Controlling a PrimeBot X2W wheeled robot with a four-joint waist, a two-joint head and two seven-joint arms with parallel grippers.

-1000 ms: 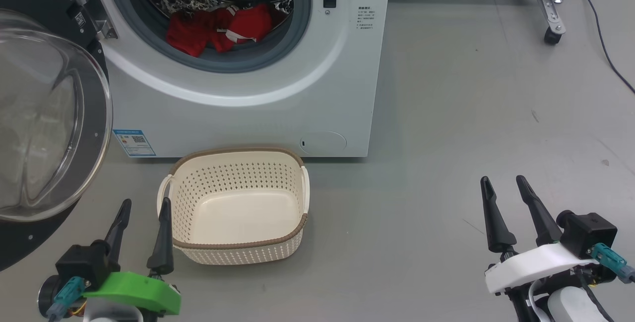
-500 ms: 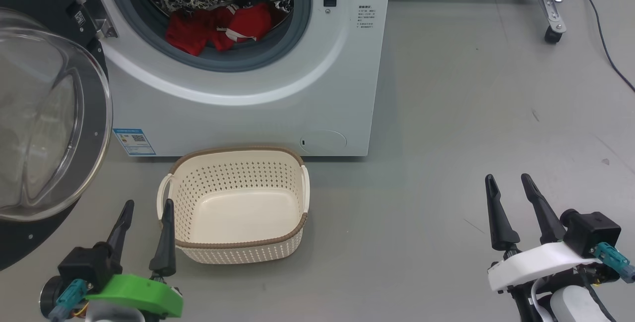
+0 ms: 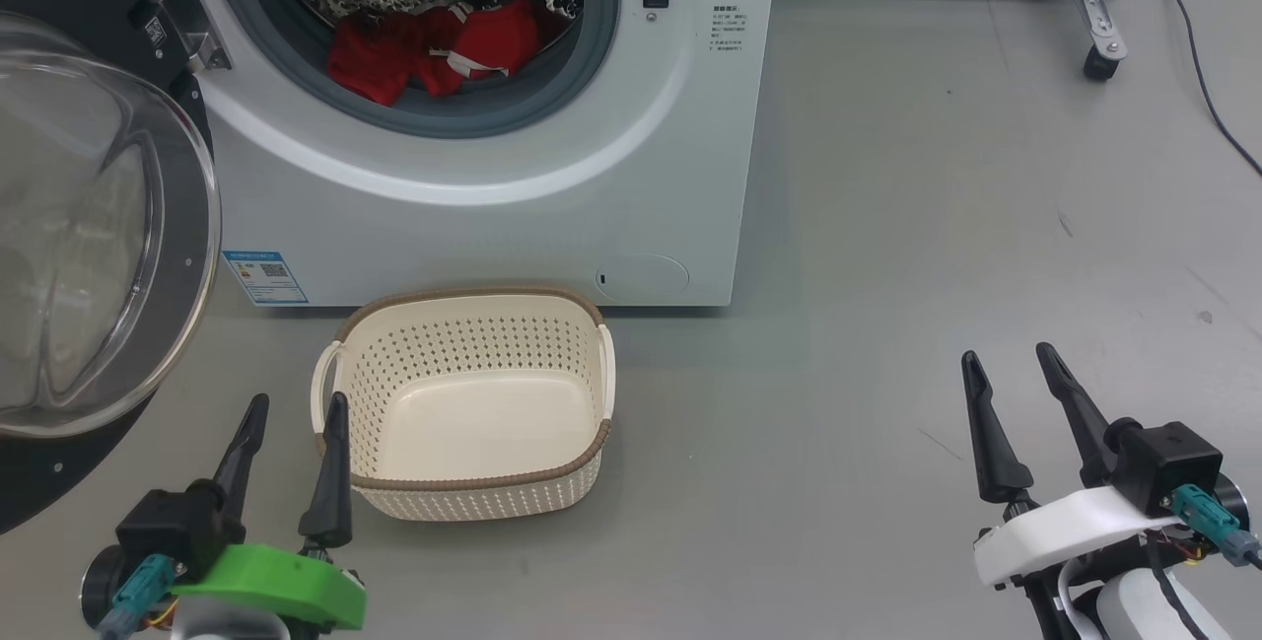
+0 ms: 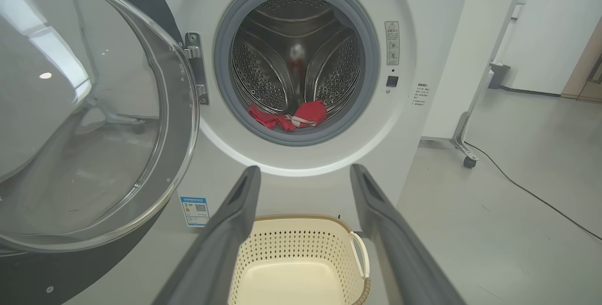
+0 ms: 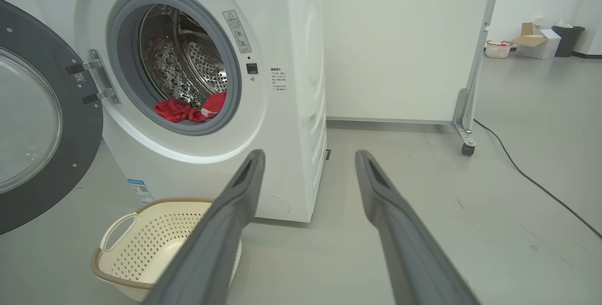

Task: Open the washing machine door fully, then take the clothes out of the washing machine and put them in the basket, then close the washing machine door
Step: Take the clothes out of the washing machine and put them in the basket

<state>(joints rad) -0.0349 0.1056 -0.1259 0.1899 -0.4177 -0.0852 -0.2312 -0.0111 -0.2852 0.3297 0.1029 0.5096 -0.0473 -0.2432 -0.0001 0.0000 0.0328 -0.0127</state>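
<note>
The door [image 3: 99,226] stands swung wide, yet the clothes [image 3: 434,53] lie inside the washer [image 3: 493,206] and the basket [image 3: 473,293] before it is empty, so unloading and closing remain, with left gripper [image 3: 298,401] and right gripper [image 3: 1009,354] both spread apart, holding nothing.

The left gripper [image 3: 298,400] sits at the lower left of the head view on a green mount [image 3: 266,593]. Its two dark fingers [image 3: 330,467] are spread apart, pointing up, and hold nothing. The right gripper [image 3: 1008,354] sits at the lower right on a white mount [image 3: 1060,520]. Its fingers are likewise parted and empty, leaning slightly left.
</note>
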